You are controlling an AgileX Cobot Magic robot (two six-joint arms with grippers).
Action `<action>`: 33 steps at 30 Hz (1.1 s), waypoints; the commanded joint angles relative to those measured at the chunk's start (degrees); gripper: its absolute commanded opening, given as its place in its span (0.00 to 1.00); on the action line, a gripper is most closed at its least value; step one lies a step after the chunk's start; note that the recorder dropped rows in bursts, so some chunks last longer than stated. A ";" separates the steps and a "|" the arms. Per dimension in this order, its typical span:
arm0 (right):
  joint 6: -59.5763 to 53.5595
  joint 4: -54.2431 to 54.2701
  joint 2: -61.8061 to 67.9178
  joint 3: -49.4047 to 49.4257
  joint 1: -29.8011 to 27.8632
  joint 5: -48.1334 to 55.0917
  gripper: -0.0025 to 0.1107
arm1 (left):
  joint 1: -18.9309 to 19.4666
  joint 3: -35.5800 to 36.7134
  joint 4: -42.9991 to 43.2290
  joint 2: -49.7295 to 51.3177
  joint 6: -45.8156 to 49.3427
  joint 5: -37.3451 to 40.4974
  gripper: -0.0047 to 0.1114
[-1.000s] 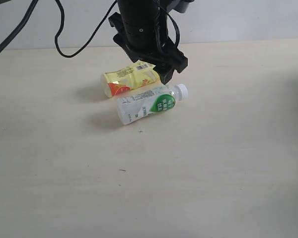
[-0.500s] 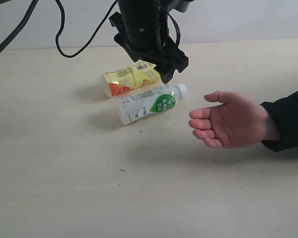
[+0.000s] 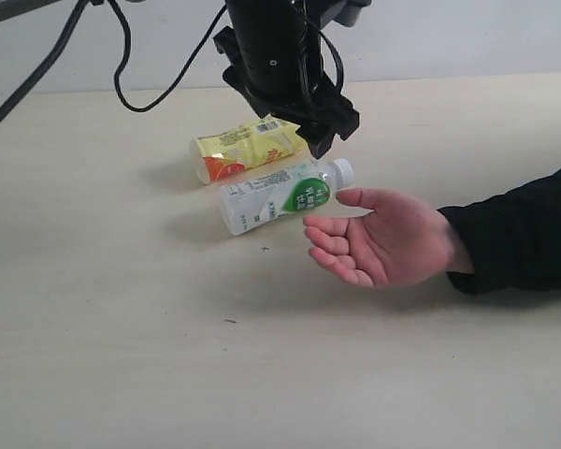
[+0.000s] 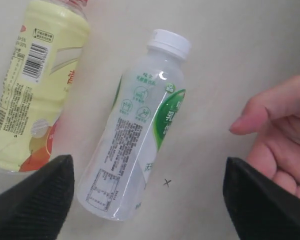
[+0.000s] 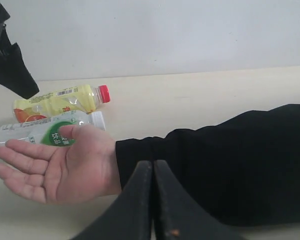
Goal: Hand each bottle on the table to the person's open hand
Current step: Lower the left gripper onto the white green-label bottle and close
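Two bottles lie on their sides on the table (image 3: 122,337): a yellow bottle (image 3: 248,148) with a red cap, and in front of it a white bottle (image 3: 279,197) with a green label. The two bottles are both in view. My left gripper (image 3: 314,123) hovers above both, open, its black fingers wide apart over the white bottle (image 4: 140,135) with nothing held. The person's open hand (image 3: 383,241), palm up with a black sleeve, rests just right of the white bottle's cap, and the thumb nearly touches the cap. My right gripper (image 5: 153,167) is shut and empty, close to the sleeve.
The person's black-sleeved forearm (image 3: 519,229) stretches across the right side of the table. Black cables (image 3: 122,84) hang at the back left by the pale wall. A small dark cross mark (image 4: 166,182) sits on the table beside the white bottle.
The hand has come in from the right and moved left until it reaches the white bottle's cap. My left gripper shifted very slightly right. The bottles have not moved.
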 commanded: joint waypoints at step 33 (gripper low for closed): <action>-0.31 -0.16 -0.25 0.28 0.22 -0.44 0.02 | 4.26 0.19 -7.80 7.21 24.20 -3.70 0.71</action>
